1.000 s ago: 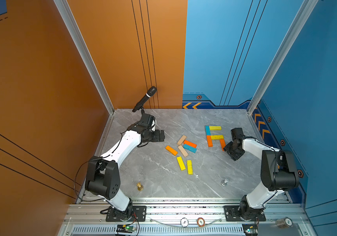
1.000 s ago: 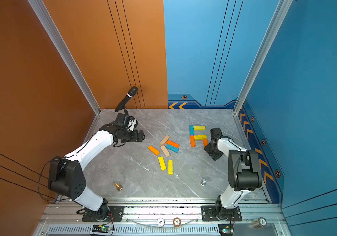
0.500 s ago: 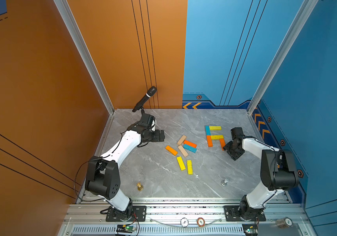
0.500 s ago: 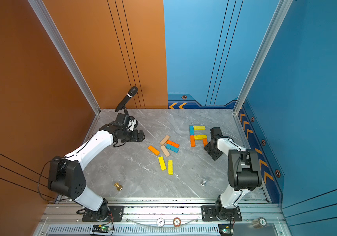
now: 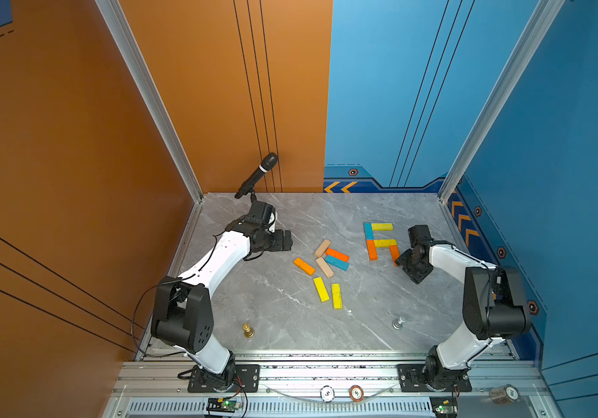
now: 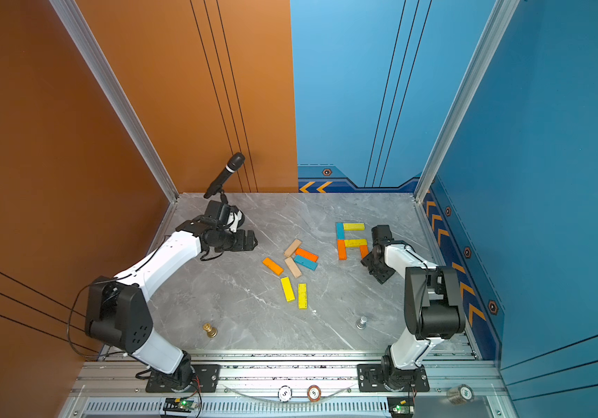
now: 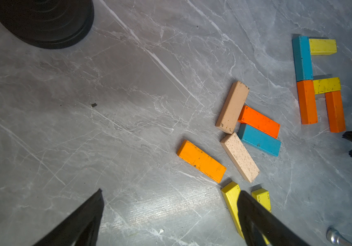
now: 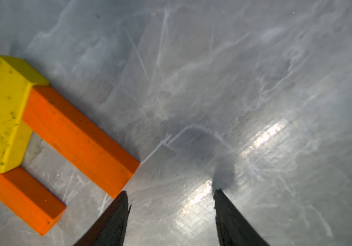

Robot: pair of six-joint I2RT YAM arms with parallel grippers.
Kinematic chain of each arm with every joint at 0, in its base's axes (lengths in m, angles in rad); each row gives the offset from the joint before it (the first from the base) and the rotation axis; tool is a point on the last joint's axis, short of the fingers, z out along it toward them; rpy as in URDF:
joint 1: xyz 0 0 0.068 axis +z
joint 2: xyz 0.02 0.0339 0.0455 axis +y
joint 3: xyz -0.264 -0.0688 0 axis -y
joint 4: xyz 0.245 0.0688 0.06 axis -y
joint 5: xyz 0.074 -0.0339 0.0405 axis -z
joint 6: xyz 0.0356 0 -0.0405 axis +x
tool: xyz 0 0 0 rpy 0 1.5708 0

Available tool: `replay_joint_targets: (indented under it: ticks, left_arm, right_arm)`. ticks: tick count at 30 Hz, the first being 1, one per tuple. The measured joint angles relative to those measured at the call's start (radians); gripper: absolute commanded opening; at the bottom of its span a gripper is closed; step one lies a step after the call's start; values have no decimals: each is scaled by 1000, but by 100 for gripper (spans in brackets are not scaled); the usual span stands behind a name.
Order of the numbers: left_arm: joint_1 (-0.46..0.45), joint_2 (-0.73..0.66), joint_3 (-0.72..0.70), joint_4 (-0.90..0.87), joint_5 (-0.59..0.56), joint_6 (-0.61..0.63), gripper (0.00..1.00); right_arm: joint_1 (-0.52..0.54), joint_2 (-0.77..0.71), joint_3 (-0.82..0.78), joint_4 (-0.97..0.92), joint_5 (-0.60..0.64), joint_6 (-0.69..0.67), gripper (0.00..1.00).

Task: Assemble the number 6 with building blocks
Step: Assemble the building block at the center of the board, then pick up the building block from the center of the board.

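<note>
The grey marble tabletop (image 5: pixel 283 325) carries every item. The left arm (image 5: pixel 218 260) extends toward the rear left, beside the microphone (image 5: pixel 257 176). The left gripper (image 7: pixel 168 213) hangs above the tabletop, jaws spread fully apart, holding nothing. The right gripper (image 8: pixel 170 204) sits low beside the assembled figure, jaws partly apart with only bare tabletop between them. One fingertip (image 8: pixel 117 213) lies near the end of the right orange block (image 8: pixel 79 140); contact cannot be confirmed from this angle.

Assembled figure, right rear: the blue block (image 5: pixel 368 230) and left orange block (image 5: pixel 371 249) form one column, end to end. The upper yellow block (image 5: pixel 381 227) and lower yellow block (image 5: pixel 384 243) branch rightward from it. The right orange block descends from the lower yellow block's outer end.

Loose stock, centre, all flat: upper wood block (image 5: pixel 322 248), lower wood block (image 5: pixel 324 267), loose orange block (image 5: pixel 337 254) and loose blue block (image 5: pixel 336 263) cluster together. The amber block (image 5: pixel 303 266) lies just beside them. The left yellow block (image 5: pixel 321 289) and right yellow block (image 5: pixel 336 296) lie nearer the front.

A gold chess piece (image 5: pixel 248 330) stands front left and a silver chess piece (image 5: pixel 398 322) front right.
</note>
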Motion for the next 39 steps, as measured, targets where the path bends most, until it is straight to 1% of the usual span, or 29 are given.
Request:
replay_joint_targets:
  ticks: [4, 7, 9, 13, 19, 23, 27, 33, 39]
  left_arm:
    - [6, 0, 0, 0, 0, -3, 98]
    - [11, 0, 0, 0, 0, -3, 98]
    - [13, 0, 0, 0, 0, -3, 98]
    - [18, 0, 0, 0, -2, -3, 98]
    - [31, 0, 0, 0, -6, -3, 98]
    - [33, 0, -1, 0, -13, -3, 98]
    - [33, -2, -2, 0, -16, -3, 98]
    - [42, -5, -2, 0, -17, -3, 97]
    - [43, -5, -2, 0, -17, -3, 98]
  right_arm:
    - [74, -79, 44, 17, 14, -103, 67]
    - [145, -76, 121, 45, -13, -224, 66]
    - [197, -44, 187, 45, -35, -307, 65]
    - [306, 80, 317, 33, -89, -482, 64]
    - [424, 250, 441, -52, -141, -688, 62]
    - [455, 330, 526, -113, -143, -782, 59]
    - [461, 369, 583, -164, -142, -852, 59]
    - [472, 385, 590, -232, -134, -918, 58]
    - [480, 404, 590, -268, -130, -943, 57]
